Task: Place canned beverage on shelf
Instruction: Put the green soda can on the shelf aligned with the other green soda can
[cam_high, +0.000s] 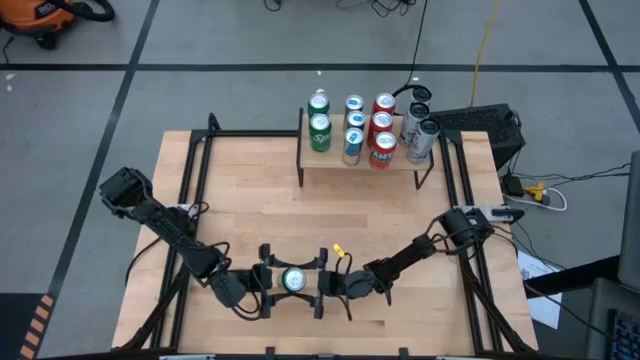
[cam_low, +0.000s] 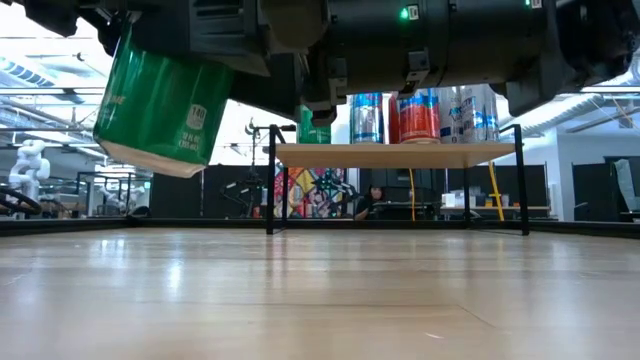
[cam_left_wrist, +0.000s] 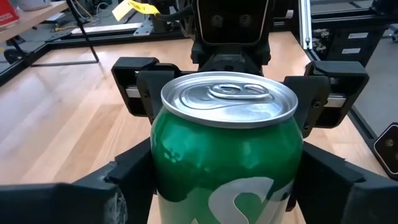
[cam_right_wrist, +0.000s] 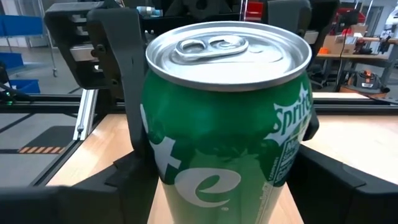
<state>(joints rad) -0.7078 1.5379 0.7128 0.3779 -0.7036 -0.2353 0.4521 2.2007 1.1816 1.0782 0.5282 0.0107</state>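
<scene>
A green soda can (cam_high: 293, 280) hangs over the table's near middle, between both grippers. In the low view the can (cam_low: 160, 110) is tilted and clear of the tabletop. My left gripper (cam_high: 280, 281) reaches in from the table's left and my right gripper (cam_high: 308, 281) from the right. Both are shut on the can. At the far side the shelf (cam_high: 340, 166) stands on thin black supports. It carries several cans: green (cam_high: 319, 122), blue (cam_high: 353, 125), red (cam_high: 383, 130) and silver (cam_high: 420, 125). My left gripper pinches the can's side wall (cam_left_wrist: 163, 171) between its two fingers (cam_left_wrist: 127, 180), below the rim. It comes nearly level from the table's left. The can is lifted clear and tilted, its lid up. My right gripper pinches the same can's side wall (cam_right_wrist: 157, 177) between its two fingers (cam_right_wrist: 121, 180), below the rim. It comes level from the table's right, opposite the left gripper. The can's bottom hangs below both grippers.
A small yellow object (cam_high: 338, 250) is fastened to my right gripper's cable. Black frame rails (cam_high: 190, 190) run along the table's sides. Dark equipment (cam_high: 485, 125) sits at the far right corner. A person (cam_low: 375, 200) shows in the room behind the shelf.
</scene>
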